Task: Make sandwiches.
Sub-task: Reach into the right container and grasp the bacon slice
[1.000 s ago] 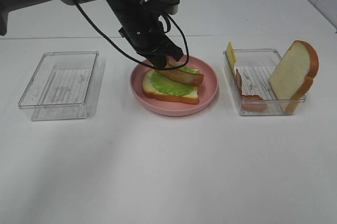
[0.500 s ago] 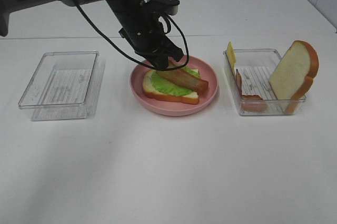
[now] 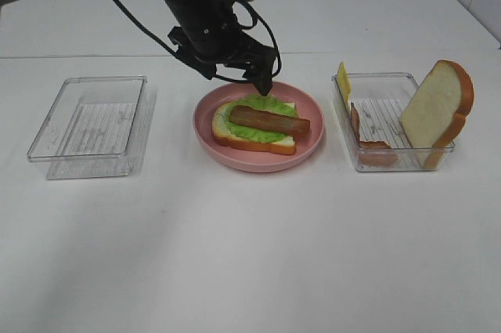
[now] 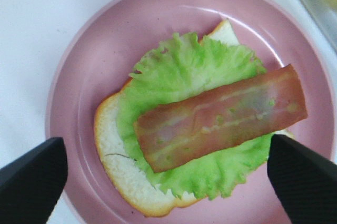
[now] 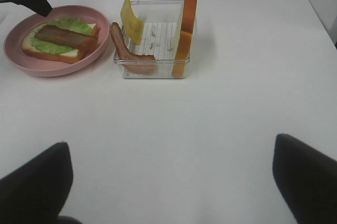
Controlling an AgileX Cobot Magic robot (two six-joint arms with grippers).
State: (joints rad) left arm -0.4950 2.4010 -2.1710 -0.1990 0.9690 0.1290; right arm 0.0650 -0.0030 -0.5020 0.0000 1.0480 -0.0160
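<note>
The partly built sandwich (image 3: 254, 128) lies on the pink plate (image 3: 258, 164): one bread slice, green lettuce (image 3: 266, 103), and a bacon strip (image 3: 268, 121) flat on top. My left gripper (image 3: 239, 80) hangs open just above the plate's far side, holding nothing. In the left wrist view the bacon (image 4: 221, 118) lies across the lettuce (image 4: 174, 71) and bread (image 4: 113, 153), between the spread fingers of the left gripper (image 4: 168, 182). My right gripper (image 5: 168, 182) is open over bare table, well short of the tray (image 5: 150, 68).
The clear tray (image 3: 391, 164) on the right holds an upright bread slice (image 3: 438, 106), a yellow cheese slice (image 3: 343, 82) and another bacon strip (image 3: 372, 149). A second clear tray (image 3: 86, 125) stands at the left with nothing in it.
My left gripper has opened and let go of the bacon strip, which now lies flat on the lettuce. The gripper has lifted slightly up and back.
</note>
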